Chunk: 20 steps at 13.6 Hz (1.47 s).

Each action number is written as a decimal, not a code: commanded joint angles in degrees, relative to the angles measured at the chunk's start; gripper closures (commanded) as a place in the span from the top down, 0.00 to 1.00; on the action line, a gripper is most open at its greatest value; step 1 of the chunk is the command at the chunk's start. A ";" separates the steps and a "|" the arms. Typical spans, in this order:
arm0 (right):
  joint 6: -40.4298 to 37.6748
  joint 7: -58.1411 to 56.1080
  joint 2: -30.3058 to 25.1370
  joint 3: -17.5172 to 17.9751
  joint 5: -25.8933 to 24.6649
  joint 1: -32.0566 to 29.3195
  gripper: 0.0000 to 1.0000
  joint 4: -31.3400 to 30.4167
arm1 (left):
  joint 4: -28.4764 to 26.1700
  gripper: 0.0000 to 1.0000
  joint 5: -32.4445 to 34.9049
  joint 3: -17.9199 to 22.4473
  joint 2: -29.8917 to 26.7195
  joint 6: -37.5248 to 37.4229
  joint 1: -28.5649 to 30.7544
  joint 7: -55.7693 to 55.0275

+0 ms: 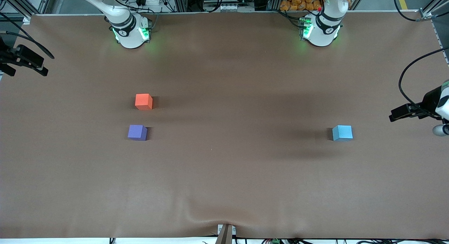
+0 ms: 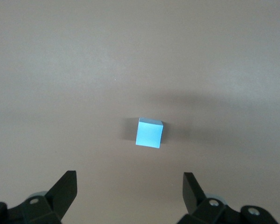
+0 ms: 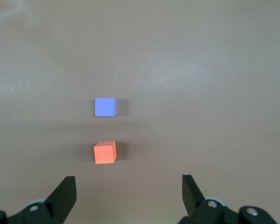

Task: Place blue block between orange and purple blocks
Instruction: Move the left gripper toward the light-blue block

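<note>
While blue block (image 1: 342, 133) lies alone | no writing | orange block (image 1: 143, 101) near purple block (image 1: 137, 132)

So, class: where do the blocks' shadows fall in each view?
Front view: a short dark shadow beside the orange block and purple block, a broad soft one beside the blue block. Left wrist view: a soft patch beside the blue block. Right wrist view: narrow shadows beside both blocks.

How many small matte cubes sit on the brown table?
3. The orange-red matte cube and the violet-purple matte cube lie toward the right arm's end; the sky-blue matte cube lies toward the left arm's end. None looks hidden.
</note>
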 commanded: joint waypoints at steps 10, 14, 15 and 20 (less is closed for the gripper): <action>-0.67 -0.75 0.55 0.81 1.08 -1.54 1.00 1.12 | 0.38 1.00 0.26 -0.17 3.62 4.47 -0.27 -0.14; -0.67 -0.75 0.55 0.81 1.08 -1.45 1.00 1.12 | 0.38 1.00 0.26 -0.17 4.24 4.55 -0.44 -0.23; -0.67 -0.75 0.55 0.81 1.08 -1.45 1.00 1.12 | 0.47 1.00 0.17 -0.25 4.76 4.73 -0.44 -0.23; -0.58 -0.75 0.55 0.81 1.17 -1.45 1.00 1.12 | 0.29 1.00 0.26 -0.43 5.56 5.61 -0.53 -0.23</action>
